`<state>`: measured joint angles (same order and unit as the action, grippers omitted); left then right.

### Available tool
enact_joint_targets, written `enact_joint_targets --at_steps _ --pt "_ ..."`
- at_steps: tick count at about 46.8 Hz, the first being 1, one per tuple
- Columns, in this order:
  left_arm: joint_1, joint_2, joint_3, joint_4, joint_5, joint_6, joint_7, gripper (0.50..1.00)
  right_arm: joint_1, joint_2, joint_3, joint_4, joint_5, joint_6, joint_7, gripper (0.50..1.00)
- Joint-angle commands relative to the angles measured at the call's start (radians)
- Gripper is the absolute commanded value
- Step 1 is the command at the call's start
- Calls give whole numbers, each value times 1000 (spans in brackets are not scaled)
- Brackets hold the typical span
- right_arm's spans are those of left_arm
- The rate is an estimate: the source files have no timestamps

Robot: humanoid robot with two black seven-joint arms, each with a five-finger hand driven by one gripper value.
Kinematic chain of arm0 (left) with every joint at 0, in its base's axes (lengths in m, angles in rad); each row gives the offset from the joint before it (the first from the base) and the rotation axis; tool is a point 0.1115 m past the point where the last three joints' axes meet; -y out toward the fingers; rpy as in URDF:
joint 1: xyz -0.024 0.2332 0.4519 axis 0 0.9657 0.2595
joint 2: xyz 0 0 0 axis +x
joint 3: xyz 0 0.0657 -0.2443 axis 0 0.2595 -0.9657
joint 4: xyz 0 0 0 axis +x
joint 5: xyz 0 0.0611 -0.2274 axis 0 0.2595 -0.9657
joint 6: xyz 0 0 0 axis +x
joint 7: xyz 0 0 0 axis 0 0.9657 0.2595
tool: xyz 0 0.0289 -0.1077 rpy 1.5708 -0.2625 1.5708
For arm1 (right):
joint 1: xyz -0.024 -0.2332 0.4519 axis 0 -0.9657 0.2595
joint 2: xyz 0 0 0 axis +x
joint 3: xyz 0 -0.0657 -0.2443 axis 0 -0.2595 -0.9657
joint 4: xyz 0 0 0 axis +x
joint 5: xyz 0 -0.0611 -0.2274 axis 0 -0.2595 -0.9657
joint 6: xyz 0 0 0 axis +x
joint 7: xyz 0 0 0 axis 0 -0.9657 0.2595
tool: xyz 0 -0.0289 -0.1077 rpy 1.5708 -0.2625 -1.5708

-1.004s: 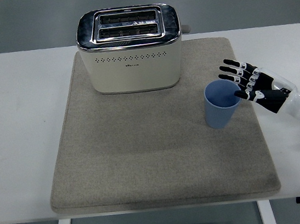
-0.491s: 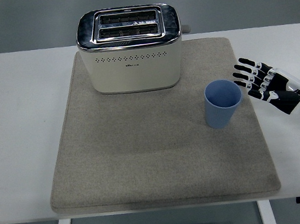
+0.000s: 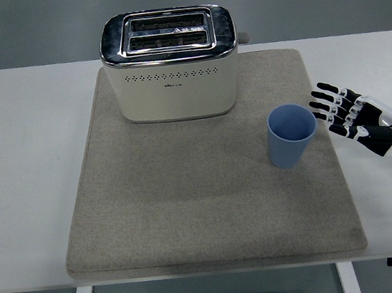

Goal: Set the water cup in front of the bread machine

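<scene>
Cup (image 3: 291, 135) placement is still to be done: the blue water cup stands upright and open-mouthed on the grey mat (image 3: 190, 212), to the near right of the bread machine (image 3: 171, 64), off its right front corner and not square before its face. I judge it does not yet count as in front, since it sits nearer the mat's right edge than the machine's centre line. Nothing touches it.

The right hand (image 3: 351, 119) hangs just right of the cup, apart from it, its fingers (image 3: 326, 104) spread flat and holding nothing, palm toward the cup. That posture reads as getting ready to grasp, with the wrist angled off toward the counter's right side. The left hand is not in view.

The bread machine is cream with a chrome top and two empty slots, standing at the far end of the mat, its perforated face toward the camera.

The counter (image 3: 24, 155) is white and flat; the felt-like mat should keep the light cup from sliding. Beyond the bread machine lies a plain grey floor, and under the counter's near edge a pale object shows at lower left.
</scene>
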<state>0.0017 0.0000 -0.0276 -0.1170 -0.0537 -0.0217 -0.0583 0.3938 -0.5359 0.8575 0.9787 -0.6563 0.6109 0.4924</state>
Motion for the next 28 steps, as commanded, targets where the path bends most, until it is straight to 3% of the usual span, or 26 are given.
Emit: enact_joint_targets --at_steps 1,28 --pt "0 0 0 0 0 0 0 1000 -3 4 -2 0 -6 0 0 940" --pt "1 0 0 0 0 0 0 1000 -21 74 0 0 -65 0 0 940"
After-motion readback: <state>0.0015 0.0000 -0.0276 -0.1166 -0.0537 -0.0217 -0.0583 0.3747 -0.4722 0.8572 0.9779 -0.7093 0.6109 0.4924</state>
